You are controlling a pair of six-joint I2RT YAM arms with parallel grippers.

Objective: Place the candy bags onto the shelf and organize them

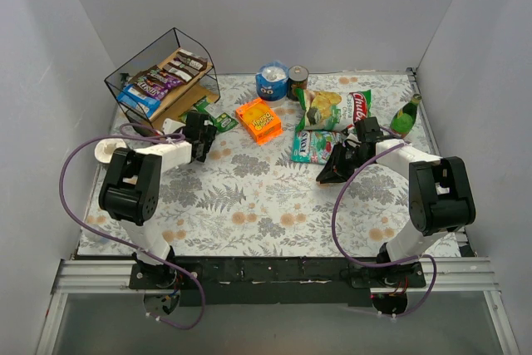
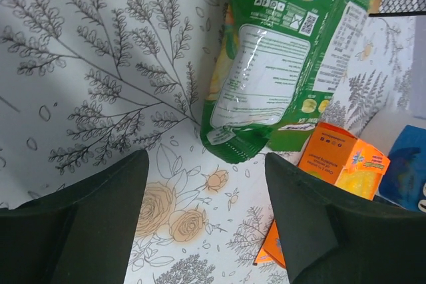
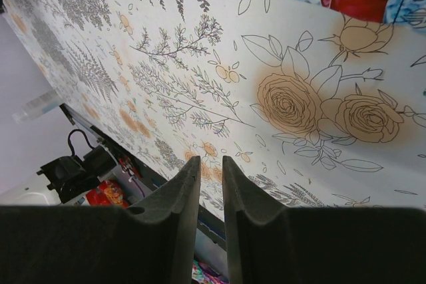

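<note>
Several candy bags (image 1: 160, 81) are already up on the shelf (image 1: 184, 93), which sits at the back left of the counter (image 1: 249, 197). They're brown, purple and blue wrappers laid side by side across its wooden boards. Two more are loose on the flowery cloth. One is a small green pouch (image 1: 219, 120) just in front of the shelf, and the other is a teal pouch (image 1: 309, 147) right of the middle.

The left tool (image 1: 202, 137) is parked just beside the green pouch. Its wrist cam shows the fingers (image 2: 100, 224) spread wide with nothing between them and the pouch lying just ahead. The right tool (image 1: 328, 172) hangs close to the teal pouch's near edge. Its fingers (image 3: 173, 231) are pinched almost together with only a thin slit left, and it's gripping nothing.

Other stuff around:
- An orange box (image 1: 258, 120) sits between the two loose pouches.
- A big green chip bag (image 1: 334, 108) lies just behind the teal one.
- Two round cans (image 1: 283, 81) stand at the back.
- A green bottle (image 1: 406, 115) is on the far right.
</note>
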